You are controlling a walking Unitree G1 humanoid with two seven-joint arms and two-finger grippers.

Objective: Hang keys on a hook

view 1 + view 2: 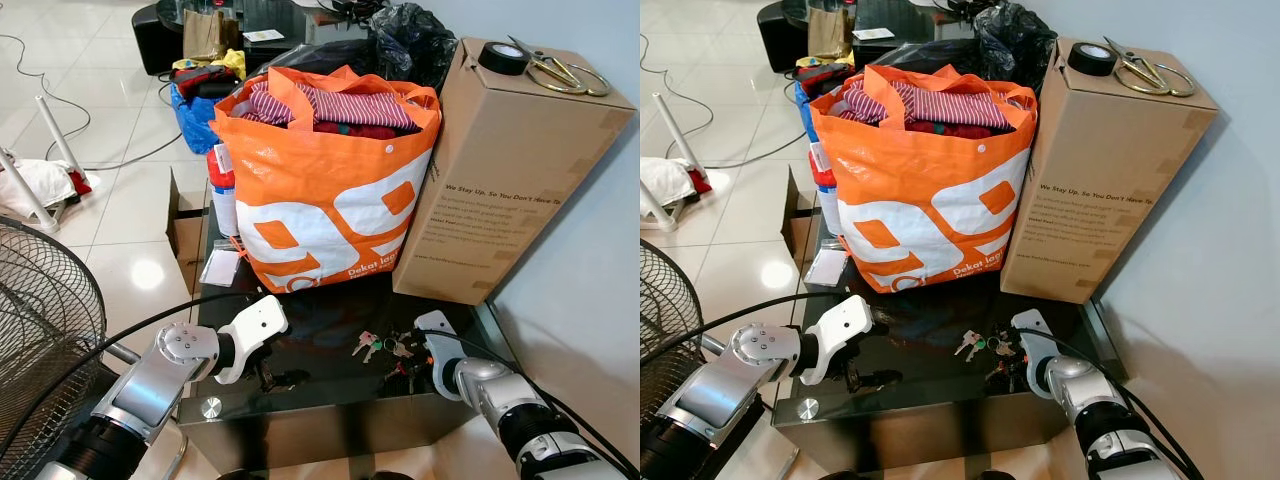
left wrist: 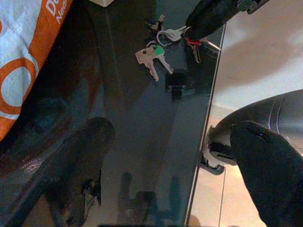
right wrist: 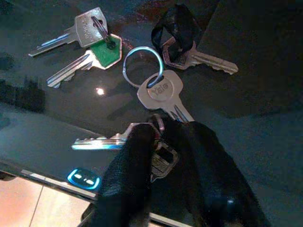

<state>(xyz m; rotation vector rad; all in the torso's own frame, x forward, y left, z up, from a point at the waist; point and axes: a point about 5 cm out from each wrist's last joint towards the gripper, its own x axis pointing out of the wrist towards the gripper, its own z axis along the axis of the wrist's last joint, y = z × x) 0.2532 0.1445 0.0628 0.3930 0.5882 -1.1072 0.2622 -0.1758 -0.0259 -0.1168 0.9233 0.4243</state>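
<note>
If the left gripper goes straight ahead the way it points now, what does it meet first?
Most likely the bare dark glass tabletop, short of the bunch of silver keys, with the right gripper just behind them. The left gripper points down at the tabletop towards them; depth is hard to judge.

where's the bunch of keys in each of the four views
Left eye: bunch of keys on the dark glass table, by the right gripper.
Right eye: same spot.
Left wrist: far across the glass.
Right wrist: close up at the fingertips.
Shared landmark: the green-headed key.
</note>
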